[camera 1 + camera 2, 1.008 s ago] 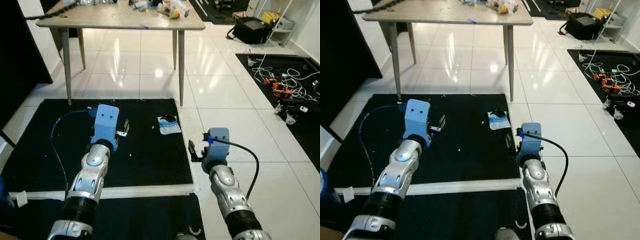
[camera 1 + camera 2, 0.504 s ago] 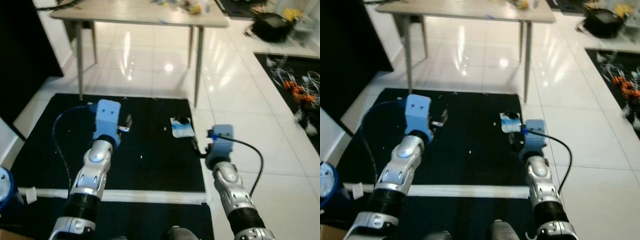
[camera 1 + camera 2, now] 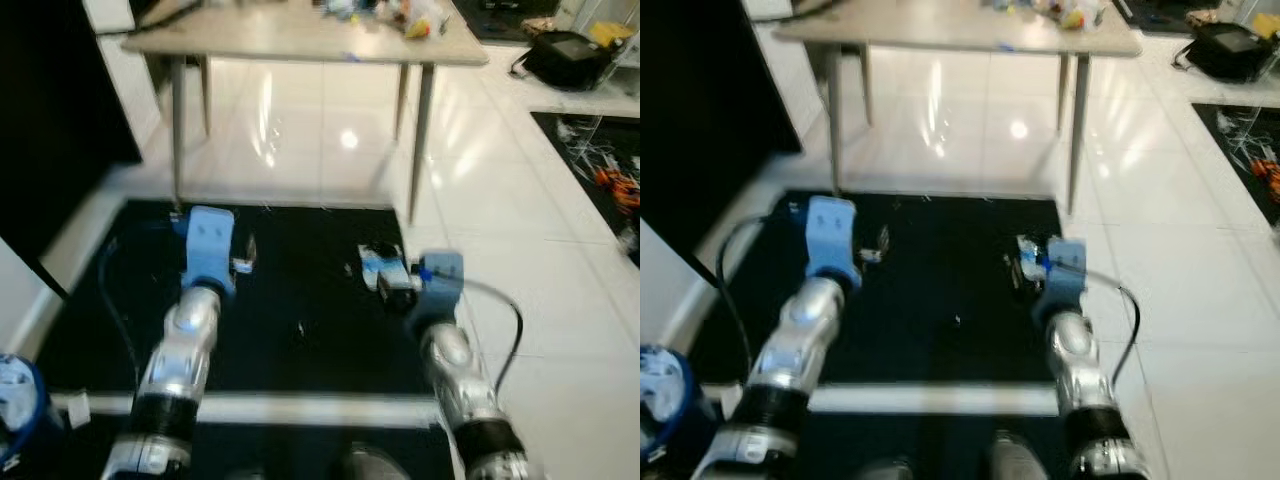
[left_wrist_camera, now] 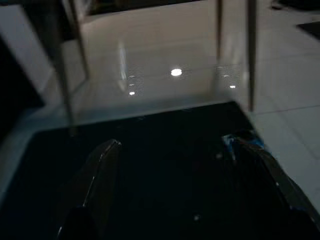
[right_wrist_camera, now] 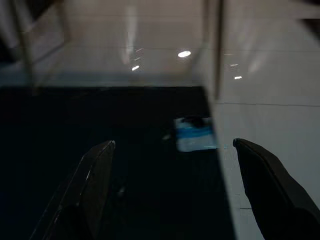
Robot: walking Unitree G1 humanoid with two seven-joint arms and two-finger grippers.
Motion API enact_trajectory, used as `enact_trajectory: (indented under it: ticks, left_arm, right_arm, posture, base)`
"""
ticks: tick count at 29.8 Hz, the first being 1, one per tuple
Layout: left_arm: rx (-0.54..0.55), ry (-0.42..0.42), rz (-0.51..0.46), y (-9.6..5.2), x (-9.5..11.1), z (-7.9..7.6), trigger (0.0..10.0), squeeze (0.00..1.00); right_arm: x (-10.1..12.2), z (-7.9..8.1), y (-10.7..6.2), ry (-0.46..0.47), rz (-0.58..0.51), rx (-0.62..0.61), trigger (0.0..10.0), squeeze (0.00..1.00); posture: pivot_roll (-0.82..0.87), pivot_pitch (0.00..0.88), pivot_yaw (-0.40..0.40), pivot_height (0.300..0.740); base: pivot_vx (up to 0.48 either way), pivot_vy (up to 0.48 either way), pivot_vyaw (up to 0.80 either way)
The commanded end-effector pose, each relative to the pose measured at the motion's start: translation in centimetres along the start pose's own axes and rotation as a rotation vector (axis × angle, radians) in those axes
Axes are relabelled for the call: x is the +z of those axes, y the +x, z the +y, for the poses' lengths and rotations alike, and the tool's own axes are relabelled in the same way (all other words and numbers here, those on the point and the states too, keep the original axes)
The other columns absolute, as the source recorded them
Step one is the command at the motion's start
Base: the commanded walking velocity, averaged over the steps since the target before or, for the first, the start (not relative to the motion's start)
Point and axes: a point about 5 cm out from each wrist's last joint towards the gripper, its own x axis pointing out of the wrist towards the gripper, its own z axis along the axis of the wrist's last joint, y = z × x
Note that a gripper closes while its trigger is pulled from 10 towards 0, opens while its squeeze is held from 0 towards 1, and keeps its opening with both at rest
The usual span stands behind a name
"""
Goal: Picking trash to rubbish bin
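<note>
A blue and white wrapper (image 3: 376,264) lies on the black mat (image 3: 300,300), close to the mat's right edge. My right gripper (image 3: 392,286) hovers low just before it, open and holding nothing. In the right wrist view the wrapper (image 5: 195,135) lies ahead between the spread fingers (image 5: 95,175), slightly toward one side. My left gripper (image 3: 243,260) is held out over the left part of the mat, open and empty; its wrist view has the wrapper (image 4: 243,140) peeking out at one fingertip.
A wooden table (image 3: 300,40) stands beyond the mat, its right leg (image 3: 420,130) near the mat's far corner. A blue-rimmed round container (image 3: 15,395) sits at the lower left. A black bag (image 3: 570,55) and cables (image 3: 610,175) are off to the right. White tape (image 3: 300,408) crosses the mat.
The whole picture has shifted and blurred, so the camera has moved forward. The wrapper now lies right at my right gripper. Both grippers stay open.
</note>
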Motion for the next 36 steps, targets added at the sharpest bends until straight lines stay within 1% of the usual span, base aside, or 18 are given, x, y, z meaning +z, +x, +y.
enact_trajectory:
  ticks: [1, 6, 9, 20, 36]
  left_arm:
    - [-0.003, -0.003, 0.024, -0.2, -0.5, -0.03, 10.0, 0.0]
    - [-0.006, -0.002, 0.025, -0.22, -0.54, -0.11, 10.0, 0.0]
    - [-0.002, -0.003, 0.024, -0.22, -0.5, -0.08, 10.0, 0.0]
    - [0.005, -0.004, 0.021, -0.35, -0.56, -0.02, 10.0, 0.0]
    - [0.004, -0.006, 0.015, -0.21, -0.46, -0.2, 10.0, 0.0]
  right_arm:
    - [-0.36, 0.06, -0.26, 0.012, 0.01, -0.002, 10.0, 0.0]
    - [-0.42, -0.08, -0.31, 0.011, 0.014, -0.01, 10.0, 0.0]
    - [-0.4, 0.04, -0.34, -0.003, 0.013, -0.006, 10.0, 0.0]
    - [-0.47, 0.36, -0.33, -0.001, 0.016, 0.006, 10.0, 0.0]
    - [-0.58, 0.26, -0.42, -0.002, 0.022, 0.007, 10.0, 0.0]
  posture:
    - [-0.09, 0.04, -0.033, 0.74]
    - [-0.09, 0.039, -0.032, 0.74]
    - [-0.09, 0.035, -0.033, 0.74]
    - [-0.09, 0.016, -0.037, 0.74]
    - [-0.1, 0.005, -0.043, 0.74]
  base:
    - [0.296, 0.0, -0.8]
    - [0.298, 0.0, -0.7]
    - [0.299, 0.0, 0.0]
    - [0.297, 0.0, 0.0]
    - [0.297, 0.0, 0.0]
